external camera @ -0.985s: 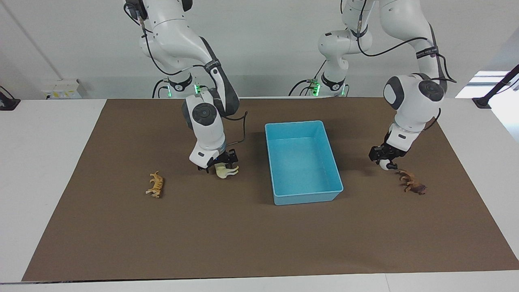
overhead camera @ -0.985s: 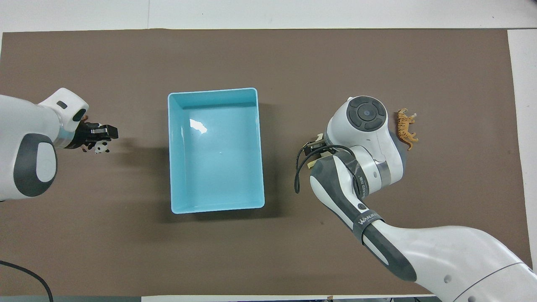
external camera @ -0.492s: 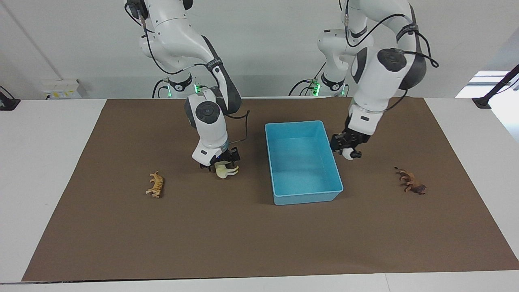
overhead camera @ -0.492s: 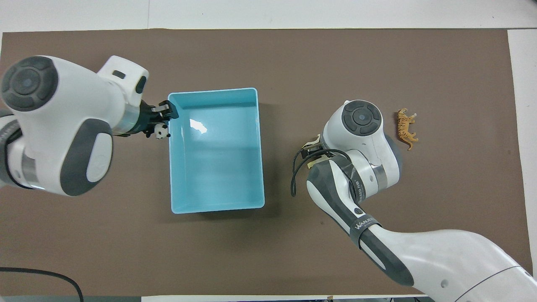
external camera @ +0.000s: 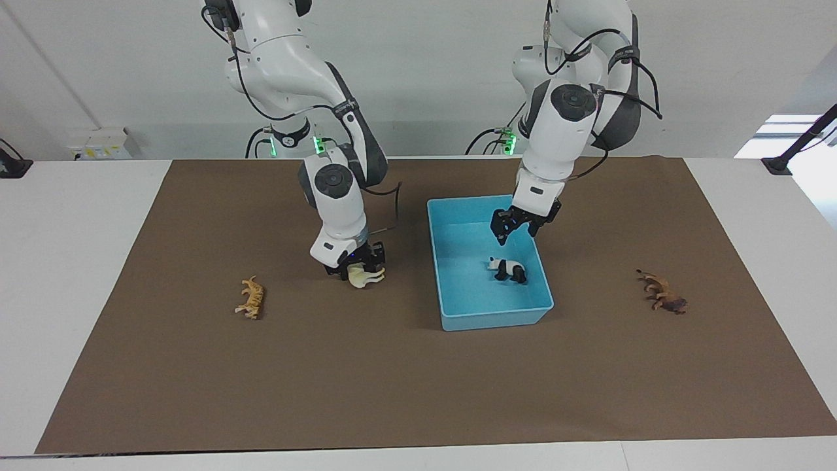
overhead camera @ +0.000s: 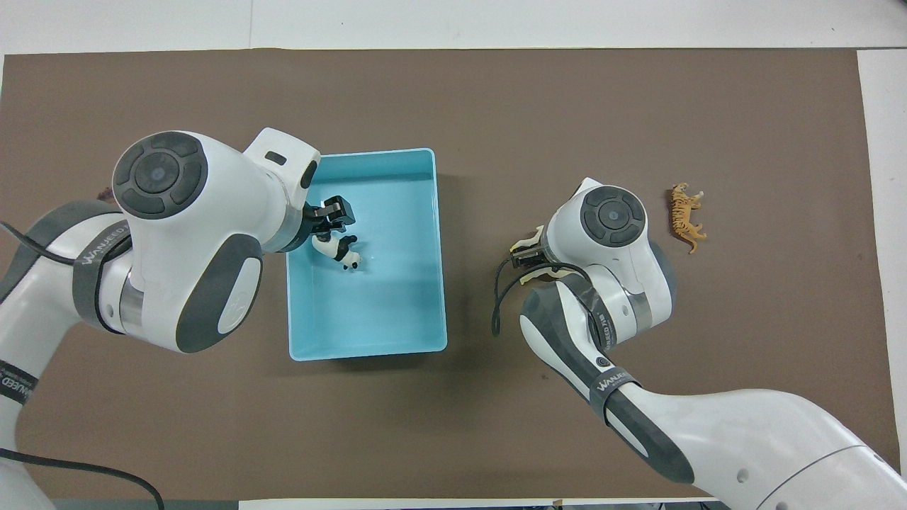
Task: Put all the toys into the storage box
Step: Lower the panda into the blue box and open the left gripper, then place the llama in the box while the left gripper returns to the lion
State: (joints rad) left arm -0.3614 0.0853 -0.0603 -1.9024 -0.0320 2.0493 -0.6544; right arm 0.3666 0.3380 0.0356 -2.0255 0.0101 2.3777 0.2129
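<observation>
Left gripper (external camera: 516, 229), fingers spread and empty, hangs over the blue storage box (external camera: 451, 314) holding the panda (external camera: 507, 269). Right gripper (external camera: 356, 265) is closing on the cream horse (external camera: 363, 277).

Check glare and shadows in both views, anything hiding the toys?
Overhead view: faint sheen on the storage box floor, panda still legible; the left arm covers the lion. Facing view: soft shadows only; horse partly hidden under the right gripper; tiger and lion evenly lit; bright window patch at frame edge.

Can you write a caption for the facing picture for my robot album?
Panda lies in the blue box; right gripper is closing on the horse.
</observation>
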